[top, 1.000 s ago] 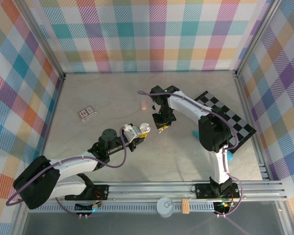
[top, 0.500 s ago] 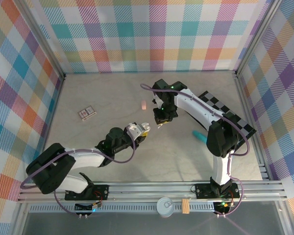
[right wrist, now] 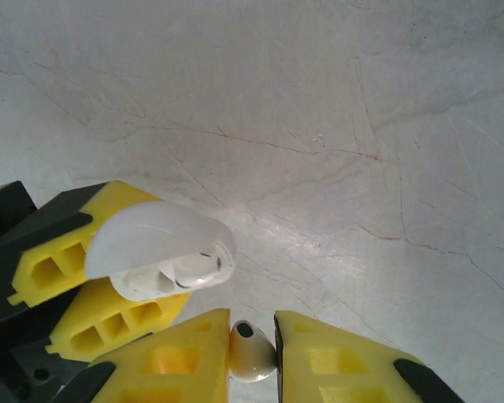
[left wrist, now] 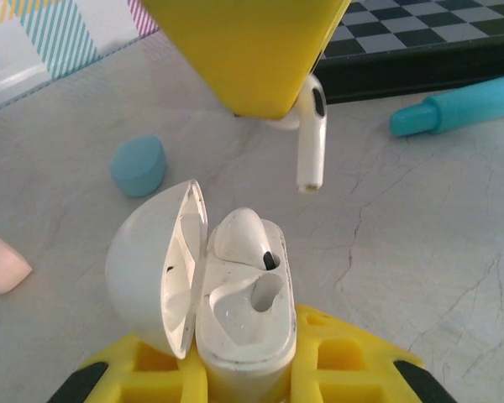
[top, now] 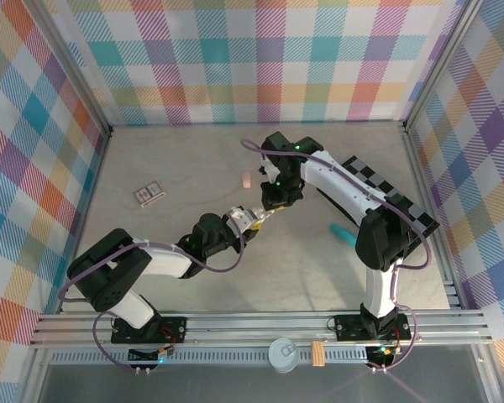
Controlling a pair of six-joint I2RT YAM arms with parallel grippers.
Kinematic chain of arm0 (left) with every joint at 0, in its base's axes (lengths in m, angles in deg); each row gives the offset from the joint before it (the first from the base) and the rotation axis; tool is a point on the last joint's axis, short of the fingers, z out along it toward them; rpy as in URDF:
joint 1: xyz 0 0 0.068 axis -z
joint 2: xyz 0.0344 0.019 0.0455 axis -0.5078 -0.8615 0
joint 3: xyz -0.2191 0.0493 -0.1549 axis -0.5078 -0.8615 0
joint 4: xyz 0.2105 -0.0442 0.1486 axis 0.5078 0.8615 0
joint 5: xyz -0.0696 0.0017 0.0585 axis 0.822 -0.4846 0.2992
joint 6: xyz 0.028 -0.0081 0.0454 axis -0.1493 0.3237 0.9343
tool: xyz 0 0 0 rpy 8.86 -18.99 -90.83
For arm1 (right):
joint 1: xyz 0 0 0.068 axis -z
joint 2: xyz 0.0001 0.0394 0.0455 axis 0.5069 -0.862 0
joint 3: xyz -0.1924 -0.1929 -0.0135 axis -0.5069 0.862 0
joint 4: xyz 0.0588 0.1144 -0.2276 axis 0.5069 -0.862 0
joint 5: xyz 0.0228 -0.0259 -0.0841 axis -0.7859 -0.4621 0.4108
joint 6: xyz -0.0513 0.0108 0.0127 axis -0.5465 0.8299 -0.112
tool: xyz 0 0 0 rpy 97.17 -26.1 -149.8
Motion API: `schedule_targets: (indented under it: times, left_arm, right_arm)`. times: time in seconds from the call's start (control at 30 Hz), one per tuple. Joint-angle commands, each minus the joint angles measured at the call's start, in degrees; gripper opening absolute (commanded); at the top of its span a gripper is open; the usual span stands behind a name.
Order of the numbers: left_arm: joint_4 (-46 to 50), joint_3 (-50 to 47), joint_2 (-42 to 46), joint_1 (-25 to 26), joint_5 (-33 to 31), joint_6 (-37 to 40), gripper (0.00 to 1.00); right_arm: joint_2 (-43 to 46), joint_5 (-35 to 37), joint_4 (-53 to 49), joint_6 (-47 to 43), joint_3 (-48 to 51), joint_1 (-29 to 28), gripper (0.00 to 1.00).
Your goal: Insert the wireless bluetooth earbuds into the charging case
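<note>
White earbud (left wrist: 311, 143), clamped by right gripper (right wrist: 252, 336), overhangs case (left wrist: 239, 294) (open) clamped by left gripper (left wrist: 244, 374).

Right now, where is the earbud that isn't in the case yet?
The earbud hangs stem-down, pinched in the right gripper, just above the open case held by the left gripper, near the table's middle in the top view.

Bright, even overhead light, soft shadows, slight close-range blur.

Left pincer (left wrist: 245, 379) grips open case (left wrist: 235, 290); earbud (left wrist: 312, 138) near.
</note>
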Motion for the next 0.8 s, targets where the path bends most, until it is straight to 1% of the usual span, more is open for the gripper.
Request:
schedule_targets:
  times: [0.0, 0.23, 0.77]
  left_arm:
    - [-2.13, 2.3, -1.22, 1.49, -1.96, 0.54, 0.05]
    - [0.17, 4.17, -2.26, 2.34, -4.11, 0.95, 0.05]
    - [3.03, 6.14, -2.07, 2.85, -4.51, 0.66, 0.05]
  right_arm:
    - [-0.01, -0.95, -0.46, 0.7, -2.6, 0.23, 0.2]
    - [-1.36, 0.01, -0.71, 1.25, -3.48, 0.23, 0.2]
    - [-3.06, 0.72, -0.67, 1.27, -3.35, 0.15, 0.2]
